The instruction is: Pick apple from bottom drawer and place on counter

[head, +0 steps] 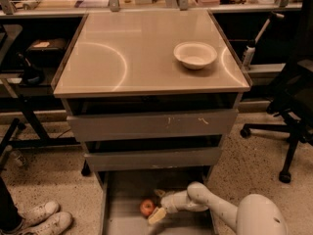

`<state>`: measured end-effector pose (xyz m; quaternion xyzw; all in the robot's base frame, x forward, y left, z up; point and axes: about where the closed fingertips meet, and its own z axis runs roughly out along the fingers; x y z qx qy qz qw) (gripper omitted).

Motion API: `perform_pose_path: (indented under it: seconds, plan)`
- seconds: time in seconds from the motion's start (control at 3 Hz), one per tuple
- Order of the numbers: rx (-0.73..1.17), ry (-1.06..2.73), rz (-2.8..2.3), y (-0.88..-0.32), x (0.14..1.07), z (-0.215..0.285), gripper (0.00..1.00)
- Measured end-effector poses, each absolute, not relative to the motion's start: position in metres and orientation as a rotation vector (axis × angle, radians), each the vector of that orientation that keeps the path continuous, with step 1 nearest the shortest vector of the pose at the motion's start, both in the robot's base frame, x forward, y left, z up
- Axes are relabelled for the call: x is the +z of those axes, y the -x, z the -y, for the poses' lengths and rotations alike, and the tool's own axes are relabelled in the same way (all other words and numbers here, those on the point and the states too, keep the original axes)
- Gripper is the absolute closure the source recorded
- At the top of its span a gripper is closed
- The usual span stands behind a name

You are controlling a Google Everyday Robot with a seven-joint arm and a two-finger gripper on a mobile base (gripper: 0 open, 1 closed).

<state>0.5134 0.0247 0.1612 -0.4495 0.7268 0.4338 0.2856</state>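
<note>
Far to the left of the gripper in the view, at about its height, a pair of white shoes (45,216) on the speckled floor. Above the gripper and spreading to both sides, the counter (122,58), glossy beige-grey with curved reflections. Under the counter and over the gripper, two shallow grey drawers (151,126), the upper front scuffed. Below them the bottom drawer (124,219) is pulled out, its grey floor around the gripper. The apple (146,207) sits on that floor just to the left of the gripper, red with a paler patch and sitting at the mouth of the pincer. Whether anything touches it cannot be made out. Gripper (157,204) is low inside the bottom drawer. It is released, with the fingers spread: one pale fingertip (156,215) on the near side of the apple, the other, darker, on the far side. Nothing is clasped. Behind the gripper to the right, the white arm (205,202) bends back to the robot's rounded white body (261,219) at the lower right. High above and a little right of the gripper, a white bowl (195,55) stands on the counter. Well to the right, a black office chair (293,126).
</note>
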Motion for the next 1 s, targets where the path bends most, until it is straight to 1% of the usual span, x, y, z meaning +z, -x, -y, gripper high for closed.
perform_pose_path:
  seconds: [1.0]
  plan:
    - [1.147,1.173,-1.884,-0.524,0.135,-0.038,0.0]
